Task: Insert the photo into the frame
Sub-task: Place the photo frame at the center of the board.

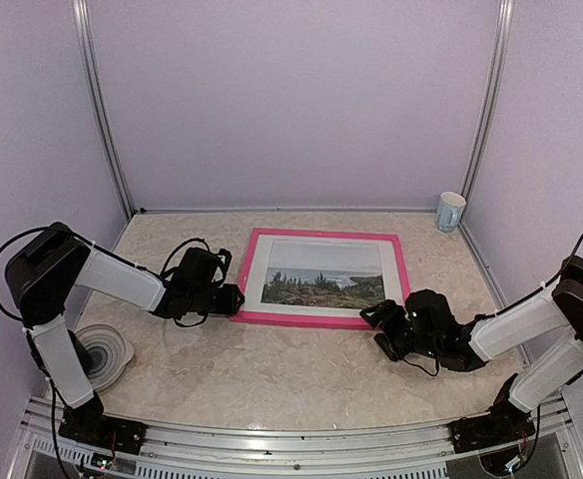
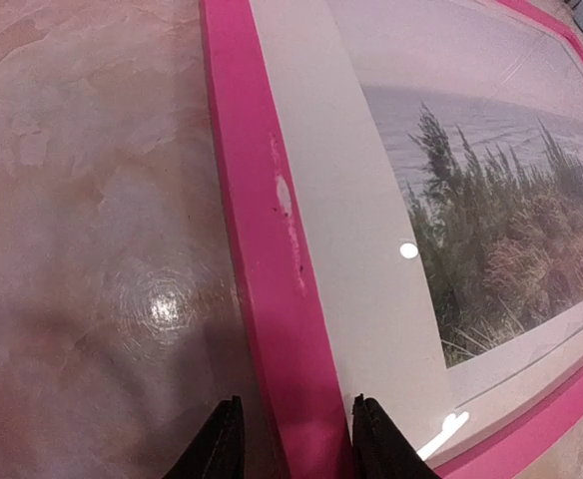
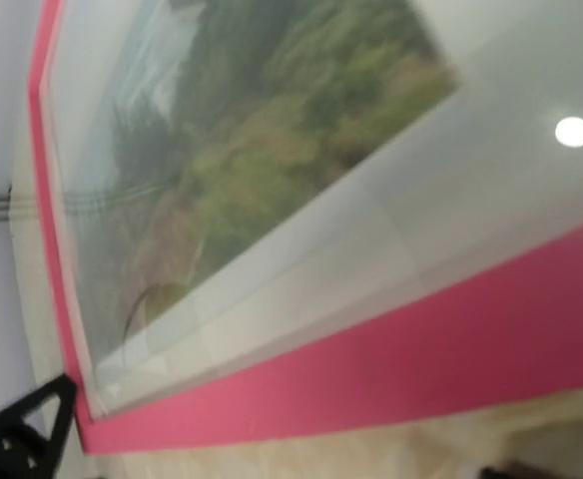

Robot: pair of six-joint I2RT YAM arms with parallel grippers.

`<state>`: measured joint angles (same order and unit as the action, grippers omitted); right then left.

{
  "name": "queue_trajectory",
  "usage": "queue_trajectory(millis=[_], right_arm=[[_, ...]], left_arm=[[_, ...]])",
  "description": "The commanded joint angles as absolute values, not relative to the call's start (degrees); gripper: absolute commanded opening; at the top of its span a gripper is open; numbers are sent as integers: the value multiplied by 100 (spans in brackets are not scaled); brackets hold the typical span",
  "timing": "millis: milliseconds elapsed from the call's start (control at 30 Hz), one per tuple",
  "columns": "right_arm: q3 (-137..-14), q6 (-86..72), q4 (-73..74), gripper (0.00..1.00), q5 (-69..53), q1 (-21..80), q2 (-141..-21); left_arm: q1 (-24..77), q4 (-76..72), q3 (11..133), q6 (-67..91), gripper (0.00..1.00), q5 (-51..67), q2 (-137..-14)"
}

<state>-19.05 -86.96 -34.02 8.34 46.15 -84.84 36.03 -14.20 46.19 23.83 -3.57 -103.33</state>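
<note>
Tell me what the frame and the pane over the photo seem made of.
The frame: likely painted wood, satin pink; pale chips show in the coat. The pane over the photo: glass or clear acrylic, glossy, mirroring a lamp as a bright dot; the look can't settle which.

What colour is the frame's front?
The frame is pink-red; left wrist view shows it best.

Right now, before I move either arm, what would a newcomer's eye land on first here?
The pink-red frame lies flat mid-table with the photo of trees and water already inside, bordered by a white mat. The left gripper straddles its left rail, and the right gripper sits open at its near right corner. A pale cup stands far right.
</note>
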Motion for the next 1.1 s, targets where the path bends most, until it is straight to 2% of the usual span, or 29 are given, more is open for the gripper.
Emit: queue_trajectory(millis=[0,33,267,433,700,800,867,1067], right_arm=[[-2158,-8341,-2852,91,434,4676,-8226],[-2168,-8272,-2803,98,373,4676,-8167],[-2431,-7383,-1843,99,345,4685,-7506],[-2831,-6406,-726,99,1189,4668,-6809],[-3200,-5004,-35,99,2802,4318,-6057],[-3283,-4577,-35,99,2668,3810,-6213],[-3320,-4345,-133,99,2323,3420,-6393],[-3537,-3772,-650,99,1095,2376,-7371]], left_arm=[[3544,-1513,4454,2406,37,-392,-10128],[3530,-1526,4426,2410,37,-381,-10106],[3433,-1564,4359,2391,39,-308,-9906],[3402,-1601,4341,2373,55,-280,-9729],[3312,-1749,4467,2414,76,-105,-9765],[3292,-1793,4580,2417,86,-51,-9862],[3268,-1822,4665,2418,98,-37,-9932],[3173,-1865,4957,2406,99,234,-10239]])
